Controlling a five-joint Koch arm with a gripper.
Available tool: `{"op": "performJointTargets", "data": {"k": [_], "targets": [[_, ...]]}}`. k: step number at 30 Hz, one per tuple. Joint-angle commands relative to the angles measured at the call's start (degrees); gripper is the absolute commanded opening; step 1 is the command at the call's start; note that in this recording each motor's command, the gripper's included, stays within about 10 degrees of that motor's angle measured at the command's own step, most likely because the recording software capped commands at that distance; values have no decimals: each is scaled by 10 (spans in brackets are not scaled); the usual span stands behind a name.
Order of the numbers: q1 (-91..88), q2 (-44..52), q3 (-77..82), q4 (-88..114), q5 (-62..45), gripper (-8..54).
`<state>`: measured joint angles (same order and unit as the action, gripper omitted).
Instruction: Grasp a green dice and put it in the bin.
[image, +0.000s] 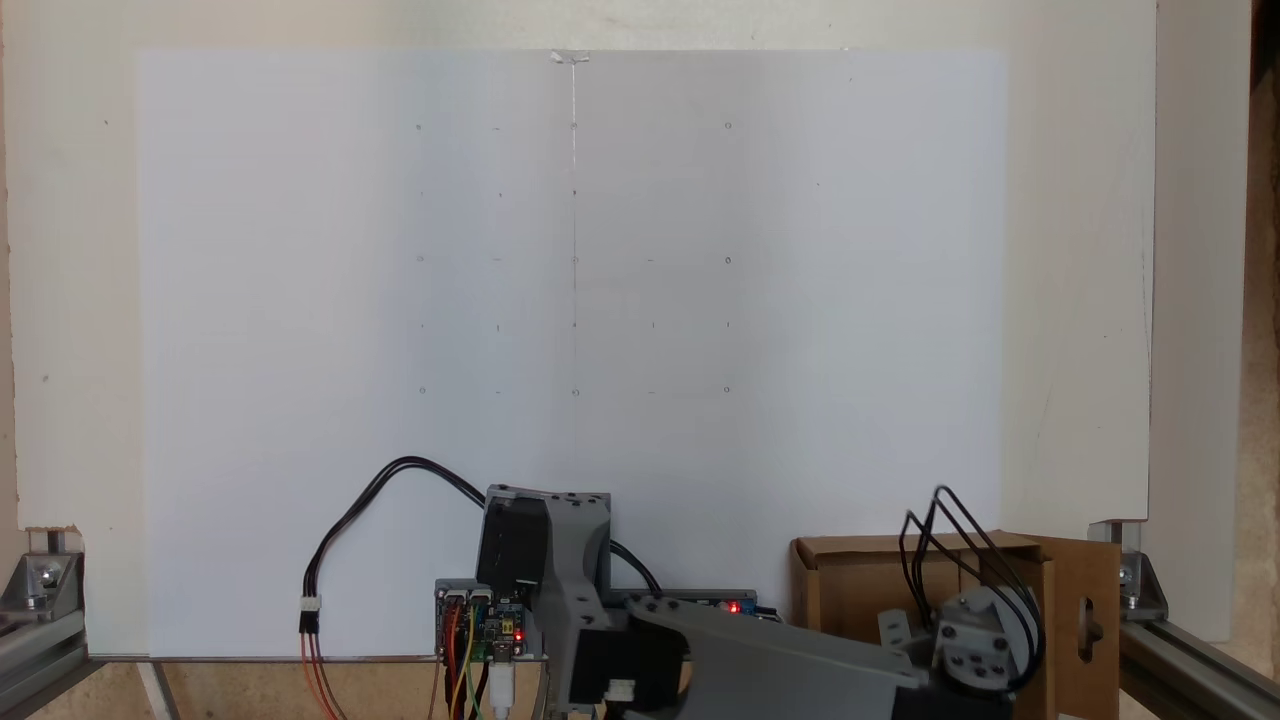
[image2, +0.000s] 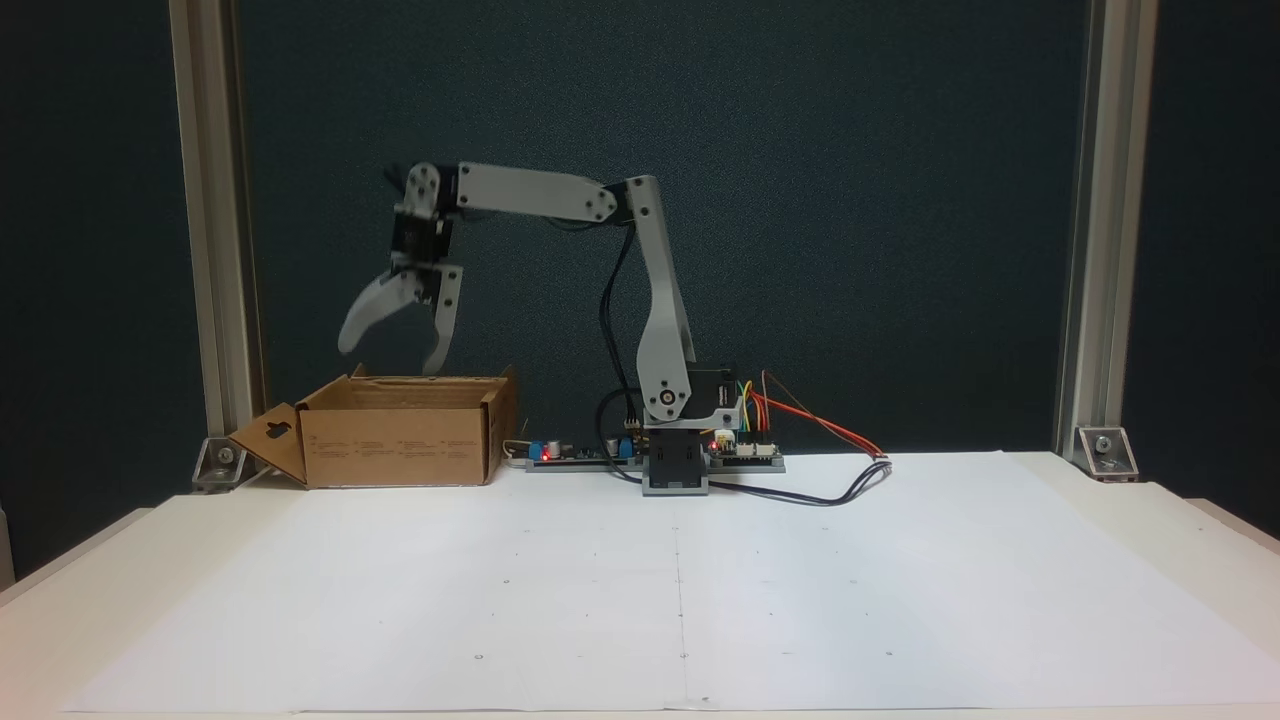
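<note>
Two curved grey plastic fingers (image2: 392, 360) hang spread apart above the corrugated cardboard bin (image2: 400, 445), nothing between them

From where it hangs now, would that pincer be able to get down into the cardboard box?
Probably yes. The pincer hangs open right above the cardboard box, whose top is open with its end flap folded outward, and nothing shows between them.

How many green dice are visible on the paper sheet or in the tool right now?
0. The white paper is bare in both fixed views, and the open tool above the bin holds nothing. A dice could lie hidden inside the bin.
</note>
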<state>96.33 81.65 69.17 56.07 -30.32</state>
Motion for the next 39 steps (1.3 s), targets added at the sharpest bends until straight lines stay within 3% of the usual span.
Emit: {"op": "performJointTargets", "data": {"k": [1,5,18,25,39], "targets": [[-48,49,-28,-9,55,446],[-147,76,-24,-13,140,454],[-511,147,-1,-54,206,447],[-740,238,128,-76,243,451],[-987,426,496,-454,252,446]]}}
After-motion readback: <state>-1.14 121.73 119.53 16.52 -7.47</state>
